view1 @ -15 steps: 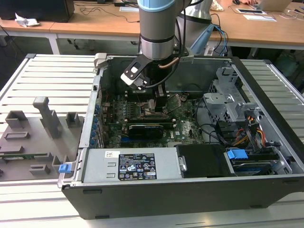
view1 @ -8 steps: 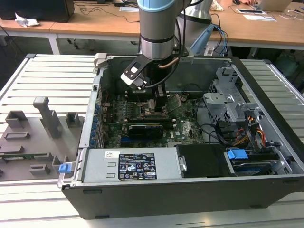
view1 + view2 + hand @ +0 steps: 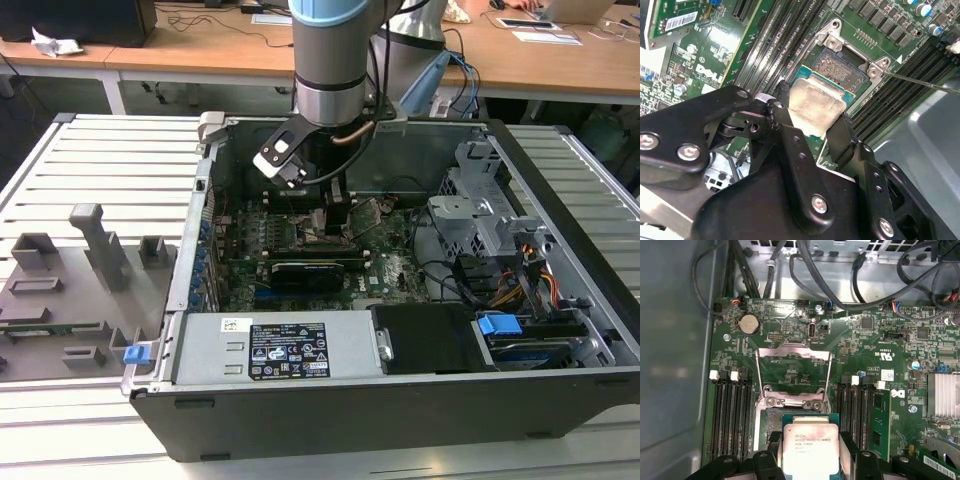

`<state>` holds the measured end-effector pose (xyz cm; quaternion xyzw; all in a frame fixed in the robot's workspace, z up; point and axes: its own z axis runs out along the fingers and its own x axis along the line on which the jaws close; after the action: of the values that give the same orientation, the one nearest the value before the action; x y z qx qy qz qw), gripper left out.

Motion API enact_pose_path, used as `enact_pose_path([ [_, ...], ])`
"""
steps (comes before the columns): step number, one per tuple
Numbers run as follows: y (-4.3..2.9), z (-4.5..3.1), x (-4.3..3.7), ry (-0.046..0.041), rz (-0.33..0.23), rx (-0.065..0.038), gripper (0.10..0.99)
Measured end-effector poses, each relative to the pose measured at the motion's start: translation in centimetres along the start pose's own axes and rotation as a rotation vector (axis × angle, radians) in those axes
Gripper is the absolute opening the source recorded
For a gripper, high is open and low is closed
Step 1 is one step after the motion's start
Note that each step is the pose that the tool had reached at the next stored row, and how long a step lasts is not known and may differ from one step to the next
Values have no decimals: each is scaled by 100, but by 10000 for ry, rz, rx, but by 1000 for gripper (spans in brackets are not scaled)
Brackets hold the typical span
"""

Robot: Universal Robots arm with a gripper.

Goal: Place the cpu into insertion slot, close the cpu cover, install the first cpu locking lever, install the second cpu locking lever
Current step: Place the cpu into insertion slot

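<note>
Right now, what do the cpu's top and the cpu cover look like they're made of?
The cpu: its top looks like dull silver-beige metal, matte with faint smudges, over a green board edge. The cpu cover: apparently thin grey sheet metal, with a soft sheen along its frame.

Print shows in several places, though its wording cannot be told letter for letter. A large black-and-white rating label point(image 3: 288, 350) lies on the grey power supply point(image 3: 200, 345), with a small white sticker point(image 3: 236, 324) beside it. The cpu point(image 3: 809, 444) bears faint dark lines of print on its metal top. A white barcode sticker point(image 3: 680, 21) sits on a green card point(image 3: 657, 12). A white logo point(image 3: 898, 394) is printed on the motherboard point(image 3: 860, 347).
</note>
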<state>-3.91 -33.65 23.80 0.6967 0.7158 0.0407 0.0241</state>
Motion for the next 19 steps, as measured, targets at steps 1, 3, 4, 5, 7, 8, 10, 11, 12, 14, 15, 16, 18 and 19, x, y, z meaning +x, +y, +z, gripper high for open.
enact_pose_path([
  [1, 0, 2, 0, -10, 96, -2, 537],
  [3, -2, 4, 1, -27, 266, -5, 537],
  [4, -2, 7, 3, -25, 274, -7, 537],
  [5, -2, 10, 5, -23, 276, -8, 537],
  [7, -3, 17, 22, -27, 277, -6, 537],
  [8, -3, 21, 30, -26, 275, -6, 537],
  [10, -12, 38, 40, -26, 275, -7, 537],
  [11, -16, 45, 42, -26, 275, -6, 537],
  [12, -23, 56, 45, -26, 275, -7, 537],
  [14, -28, 73, 56, -27, 275, -6, 537],
  [15, -35, 98, 73, -27, 275, -7, 537],
  [16, -38, 110, 83, -24, 276, -7, 537],
  [18, -44, 128, 90, -26, 276, -7, 537],
  [19, -48, 143, 96, -26, 275, -6, 537],
])
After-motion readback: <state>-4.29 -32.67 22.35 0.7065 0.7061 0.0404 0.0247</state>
